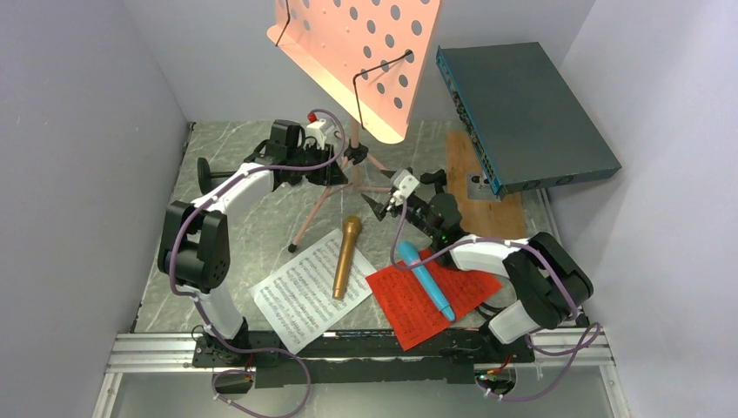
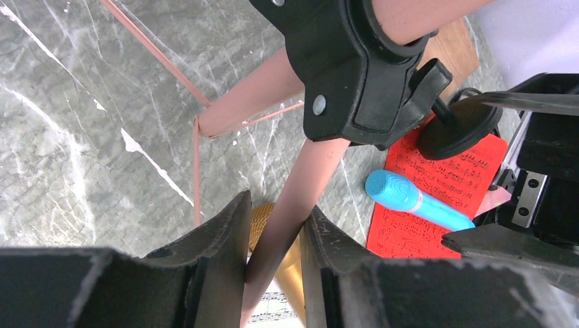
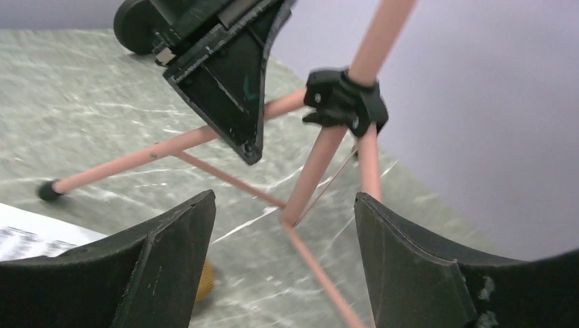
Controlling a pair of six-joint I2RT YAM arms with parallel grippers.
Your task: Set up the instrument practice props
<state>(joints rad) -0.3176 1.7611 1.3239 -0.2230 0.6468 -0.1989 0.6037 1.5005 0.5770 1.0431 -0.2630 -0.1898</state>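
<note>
The pink hole-punched music desk stands on its tripod legs at the back of the table. My left gripper is shut on one pink leg just below the black hub. My right gripper is open and faces the tripod from the right, with thin pink braces ahead of its fingers, untouched. A gold microphone lies on the white sheet-music page. The blue microphone rests on the red page. One black round-based pole sits far left.
A large dark-teal box leans against the right wall over a wooden board. Grey walls close in the left, back and right. The aluminium rail with both arm bases runs along the near edge.
</note>
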